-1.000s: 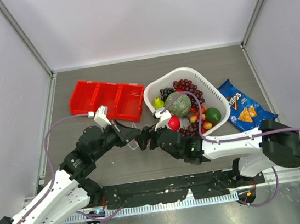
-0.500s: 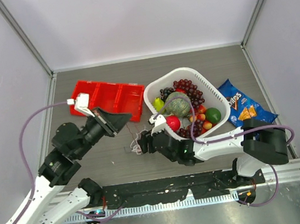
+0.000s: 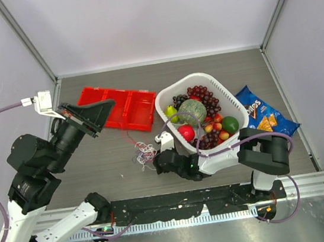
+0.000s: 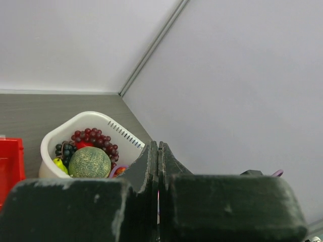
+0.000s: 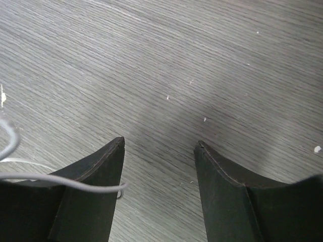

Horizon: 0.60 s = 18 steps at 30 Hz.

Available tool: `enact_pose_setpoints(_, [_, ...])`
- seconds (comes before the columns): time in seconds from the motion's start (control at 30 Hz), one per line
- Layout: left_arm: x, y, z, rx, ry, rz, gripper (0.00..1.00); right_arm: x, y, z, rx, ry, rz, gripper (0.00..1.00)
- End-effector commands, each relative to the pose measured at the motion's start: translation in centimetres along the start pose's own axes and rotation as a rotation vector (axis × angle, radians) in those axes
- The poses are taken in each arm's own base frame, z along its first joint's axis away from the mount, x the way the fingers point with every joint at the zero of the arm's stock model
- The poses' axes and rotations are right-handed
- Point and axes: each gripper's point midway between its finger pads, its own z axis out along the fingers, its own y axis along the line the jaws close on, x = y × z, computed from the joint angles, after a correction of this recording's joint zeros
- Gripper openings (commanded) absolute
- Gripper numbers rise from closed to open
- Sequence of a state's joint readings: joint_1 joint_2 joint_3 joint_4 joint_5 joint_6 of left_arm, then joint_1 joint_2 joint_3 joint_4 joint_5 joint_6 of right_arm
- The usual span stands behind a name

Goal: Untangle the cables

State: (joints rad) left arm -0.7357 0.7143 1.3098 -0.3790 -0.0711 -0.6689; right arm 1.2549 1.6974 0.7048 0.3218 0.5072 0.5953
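The cables [image 3: 144,155] lie as a small tangle of white, red and purplish-grey cords on the table in front of the basket. A thin red cord [image 3: 130,143] rises from the tangle toward my left gripper [image 3: 110,102]. That gripper is lifted high at the left and is shut; in the left wrist view [image 4: 158,143] a red sliver shows between the jaws. My right gripper [image 3: 157,164] is low at the tangle's right side, open. In the right wrist view [image 5: 159,143] a whitish cord [image 5: 30,176] drapes over the left finger [image 5: 96,166], with nothing between the jaws.
A red divided bin [image 3: 118,106] sits at the back left. A white basket [image 3: 230,97] full of fruit stands right of the tangle, and a blue chip bag [image 3: 263,116] lies beyond it. Walls close in on three sides.
My left arm has risen and swung back to the left, drawing the red cord out of the tangle. My right gripper has come down beside the tangle, which now shows.
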Motion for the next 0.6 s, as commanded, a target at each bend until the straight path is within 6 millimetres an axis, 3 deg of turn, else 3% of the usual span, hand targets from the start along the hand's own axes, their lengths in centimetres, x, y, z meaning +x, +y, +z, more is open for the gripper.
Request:
enact_pose_setpoints(0.0, [-0.3,0.5,0.7,-0.032,-0.005,0.037,0.00,-2.9,2.0,-1.1,-0.060,-0.039,0.005,0.64])
enact_pose_setpoints(0.33, [1.1,4.6,0.9,-0.216,-0.023,-0.042,0.00,-10.5,3.3,-8.7,-0.209,-0.152,-0.107,0.76])
enact_pose_setpoints(0.43, [1.3,4.9,0.9,-0.235,-0.024,-0.056,0.00,-12.9,5.3,-11.4,-0.349,-0.219,-0.173,0.79])
enact_pose_setpoints(0.47, [1.3,4.9,0.9,-0.233,-0.023,-0.062,0.00,-13.6,6.8,-12.3,-0.434,-0.244,-0.180,0.79])
enact_pose_setpoints(0.57, [1.4,4.7,1.0,-0.225,-0.019,-0.081,0.00,-15.6,9.3,-13.7,-0.545,-0.307,-0.187,0.79])
